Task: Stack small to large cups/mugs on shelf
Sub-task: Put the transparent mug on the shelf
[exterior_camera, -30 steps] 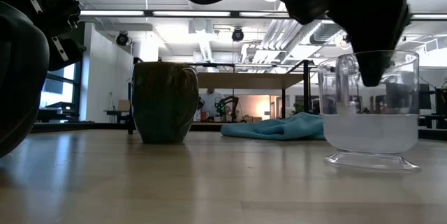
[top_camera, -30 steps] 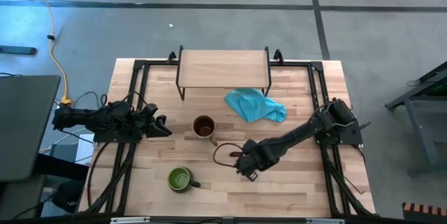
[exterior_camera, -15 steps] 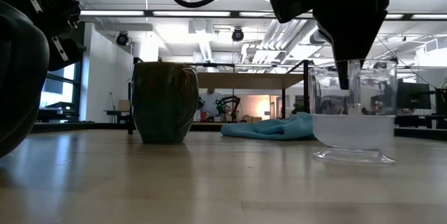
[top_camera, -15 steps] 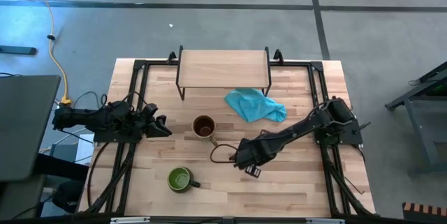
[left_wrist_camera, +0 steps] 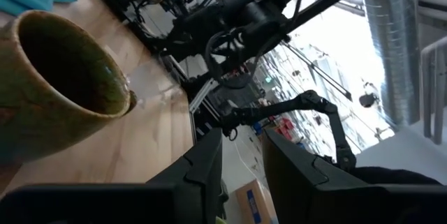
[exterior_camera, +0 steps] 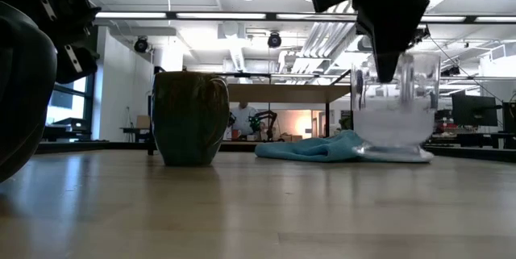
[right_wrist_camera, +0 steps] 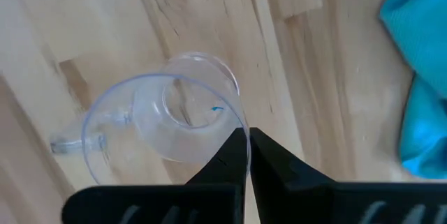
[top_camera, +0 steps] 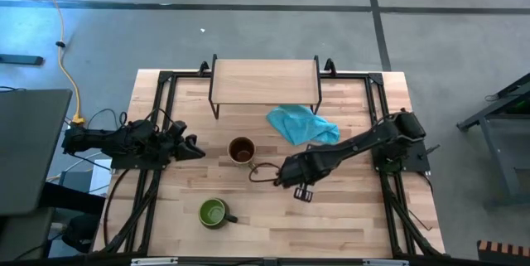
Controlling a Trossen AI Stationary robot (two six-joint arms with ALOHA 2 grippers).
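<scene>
I work over a large light-wood tabletop (top_camera: 348, 216) on a black frame. At its far edge, in the middle, stands the low light-wood shelf on thin black legs (top_camera: 265, 80); nothing is on it yet, so I judge the stacking is not begun there. Just in front of the shelf, toward the right side, lies a crumpled turquoise cloth (top_camera: 303, 125).

The tan-brown handled mug (top_camera: 242, 150) stands upright near the middle of the tabletop, its mouth up, so it can receive a smaller cup. The dark mug with green inside (top_camera: 213, 213) stands upright near the front edge, left of the middle, well apart from the others.

The small clear glass cup (right_wrist_camera: 164, 123) is in my right claw (top_camera: 286, 175), just right of the tan-brown mug. The two fingers are pressed together with the thin glass rim pinched between them, one finger inside and one outside; I think this grip is chosen because the cup is too wide to take around its body. In the low view the cup hangs lifted and a little tilted, its foot off the wood.

My left claw (top_camera: 189, 147) waits at the left edge, pointing toward the tan-brown mug, its fingers narrowly apart and holding nothing.
</scene>
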